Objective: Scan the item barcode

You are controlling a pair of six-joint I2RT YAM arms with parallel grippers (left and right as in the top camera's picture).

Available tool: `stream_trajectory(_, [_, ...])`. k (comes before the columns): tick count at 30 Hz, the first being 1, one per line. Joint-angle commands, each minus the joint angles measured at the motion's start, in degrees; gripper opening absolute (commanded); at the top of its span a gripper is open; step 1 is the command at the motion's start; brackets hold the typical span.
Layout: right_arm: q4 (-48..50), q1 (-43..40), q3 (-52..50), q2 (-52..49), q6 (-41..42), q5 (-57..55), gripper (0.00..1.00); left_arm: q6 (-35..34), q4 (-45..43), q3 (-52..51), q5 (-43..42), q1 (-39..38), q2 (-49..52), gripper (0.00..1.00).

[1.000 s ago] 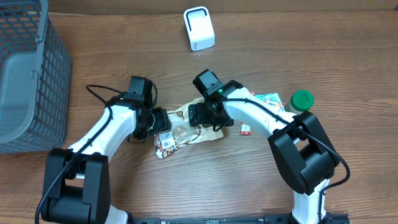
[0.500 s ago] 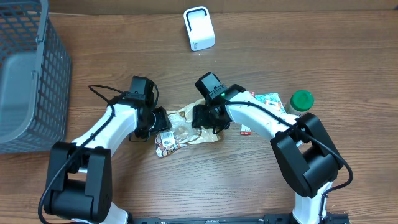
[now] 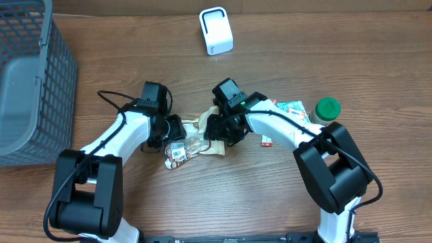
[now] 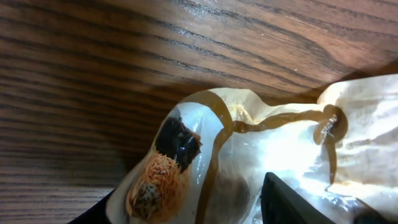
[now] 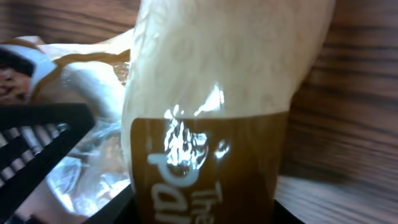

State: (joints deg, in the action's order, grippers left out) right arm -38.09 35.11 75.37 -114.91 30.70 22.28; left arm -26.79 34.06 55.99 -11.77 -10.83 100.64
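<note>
From overhead, the snack packet lies crumpled on the table between the two arms, well short of the white scanner at the far edge. The left gripper is at its left end and the right gripper at its right. A small printed label shows at the packet's near corner. A grey basket sits far left and a green-capped bottle to the right. In the left wrist view the glossy film bulges just ahead of one dark finger; whether that tool pinches it I cannot tell. In the right wrist view the packet fills the gap between the dark fingers, but this tool is still closing on it. The packet looks light, soft and slippery, and it will sag and crease. Holding both ends and stretching it flat should keep the code readable.
</note>
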Motion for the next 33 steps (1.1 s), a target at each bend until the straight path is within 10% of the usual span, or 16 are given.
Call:
stream_trajectory(1, [0.8, -1.4, -0.3, -0.3, -2.4, 7.5, 0.44, 0.7, -0.3, 0.6, 0.3, -0.1, 1.2, 0.52])
stream_trajectory(22, [2.9, -4.9, -0.3, -0.3, -10.6, 13.7, 0.23, 5.1, 7.4, 14.4, 0.3, 5.6, -1.0, 0.74])
stream_trajectory(33, [3.6, -4.9, -0.3, -0.3, -14.7, 13.3, 0.07, 8.2, 12.9, 22.5, 14.4, 11.5, -0.9, 1.00])
